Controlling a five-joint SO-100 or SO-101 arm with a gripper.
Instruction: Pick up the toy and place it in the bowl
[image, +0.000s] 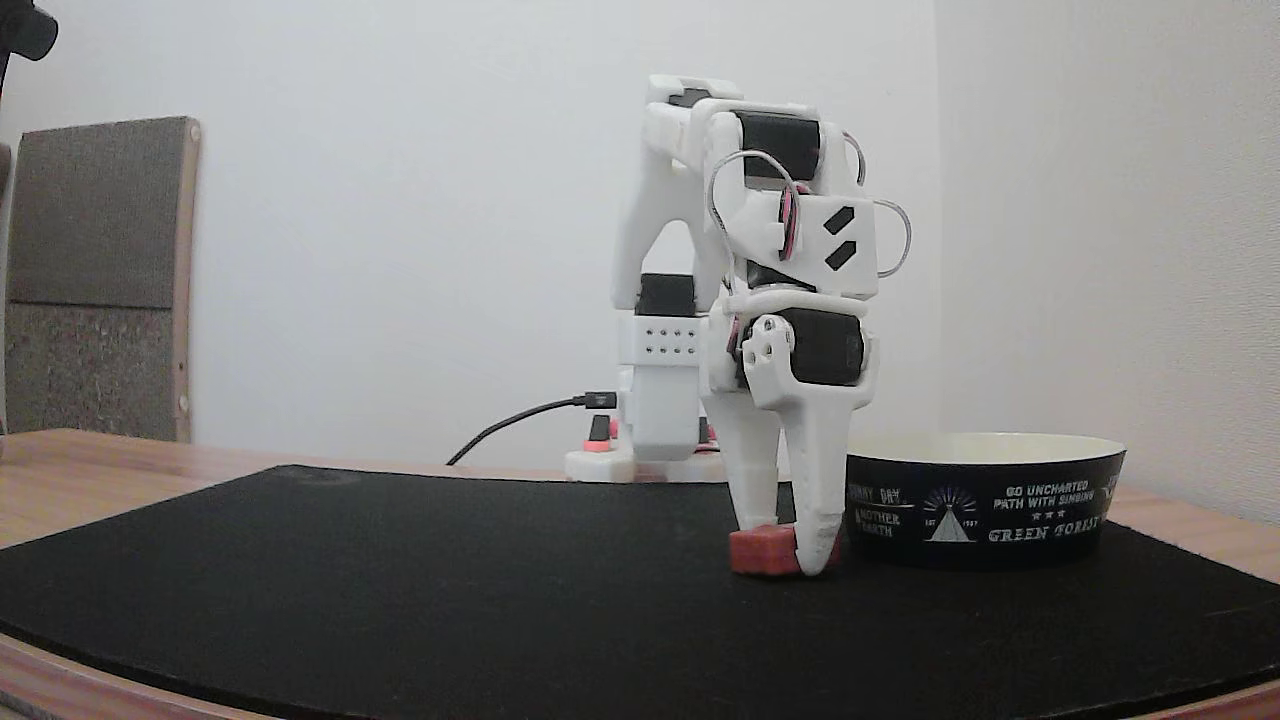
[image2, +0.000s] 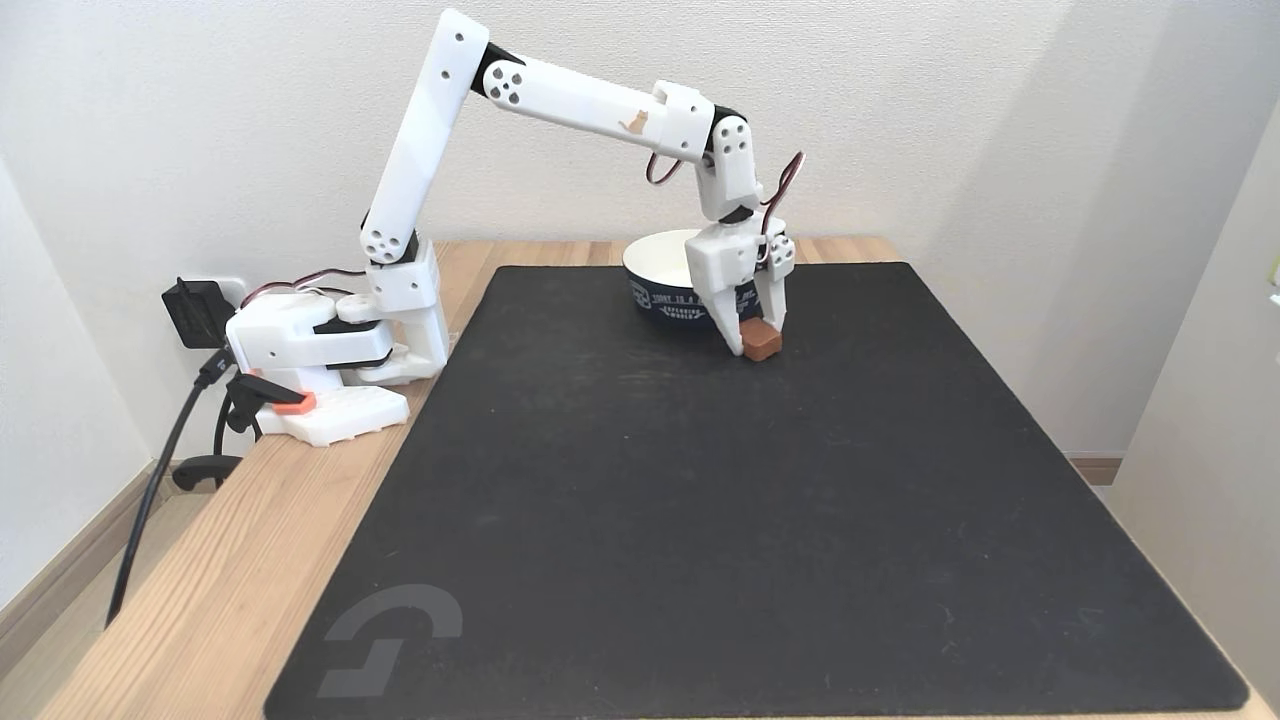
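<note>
The white arm reaches out from its base at the wooden table's left edge, as the higher fixed view shows it, and bends down so that the gripper points straight at the black mat. Its two fingers stand on either side of the toy — a small red block resting on the mat — and in the low fixed view one fingertip covers the block's right end while the other comes down behind it. The jaws are narrow, closed about the block's width; both fingers appear to touch it, and the block sits flat on the mat, not lifted. In the higher fixed view the toy looks brownish red and lies just in front of the bowl, near it but apart. The bowl stands upright on the mat, black outside with white lettering and a tent emblem, cream at the rim, and in the low fixed view it sits just right of the gripper. A black cable runs to the base, and a grey panel leans against the wall at the left.
</note>
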